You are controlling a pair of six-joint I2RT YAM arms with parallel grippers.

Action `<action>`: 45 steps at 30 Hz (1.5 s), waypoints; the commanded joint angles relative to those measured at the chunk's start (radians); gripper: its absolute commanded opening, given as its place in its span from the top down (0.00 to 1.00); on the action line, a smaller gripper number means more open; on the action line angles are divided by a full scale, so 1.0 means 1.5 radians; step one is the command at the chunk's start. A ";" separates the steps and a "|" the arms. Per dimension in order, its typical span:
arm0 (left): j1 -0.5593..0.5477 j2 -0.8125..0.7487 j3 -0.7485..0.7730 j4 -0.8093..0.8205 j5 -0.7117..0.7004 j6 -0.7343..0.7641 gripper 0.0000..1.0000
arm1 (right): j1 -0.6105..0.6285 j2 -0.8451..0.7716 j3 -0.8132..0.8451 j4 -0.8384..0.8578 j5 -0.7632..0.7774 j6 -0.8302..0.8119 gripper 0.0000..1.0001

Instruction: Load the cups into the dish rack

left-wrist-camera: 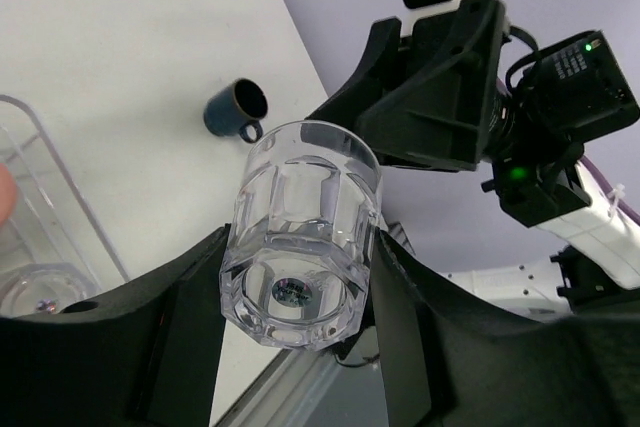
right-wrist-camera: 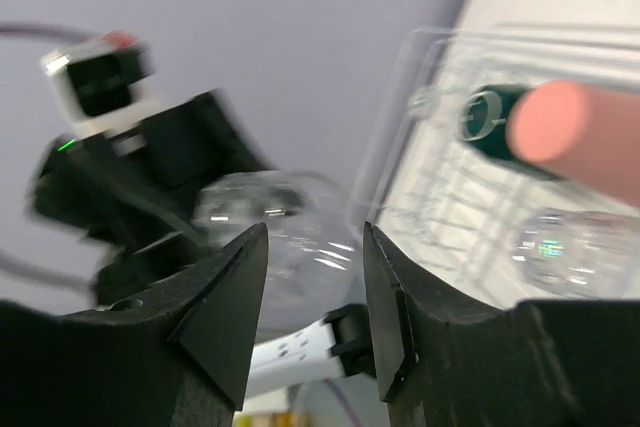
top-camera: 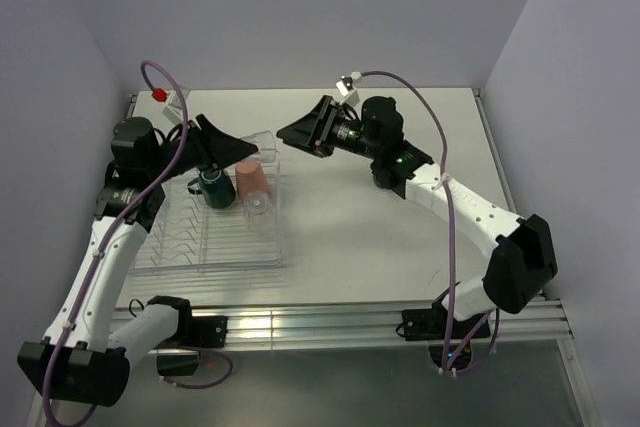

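My left gripper (top-camera: 245, 152) is shut on a small clear glass (left-wrist-camera: 300, 232) and holds it in the air over the far edge of the dish rack (top-camera: 200, 252). My right gripper (top-camera: 287, 134) is open and empty, and points at that glass (right-wrist-camera: 265, 232) from close by without touching it. In the rack stand the dark teal mug (top-camera: 213, 187), the salmon-pink tumbler (top-camera: 250, 179) and another clear glass (top-camera: 258, 205). The navy mug (left-wrist-camera: 237, 110) stands on the table to the right of the rack; it is hidden in the top view.
The right gripper's fingers and wrist camera (left-wrist-camera: 440, 87) fill the space just beyond the held glass. The rack's raised rim (left-wrist-camera: 60, 182) is at the left in the left wrist view. The red and white thing near the table's far left corner is the left arm's wrist camera with its cable plug.
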 commanded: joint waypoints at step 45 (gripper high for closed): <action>0.297 0.003 -0.054 -0.372 -0.674 0.094 1.00 | -0.181 -0.128 -0.166 -0.200 0.213 -0.378 0.48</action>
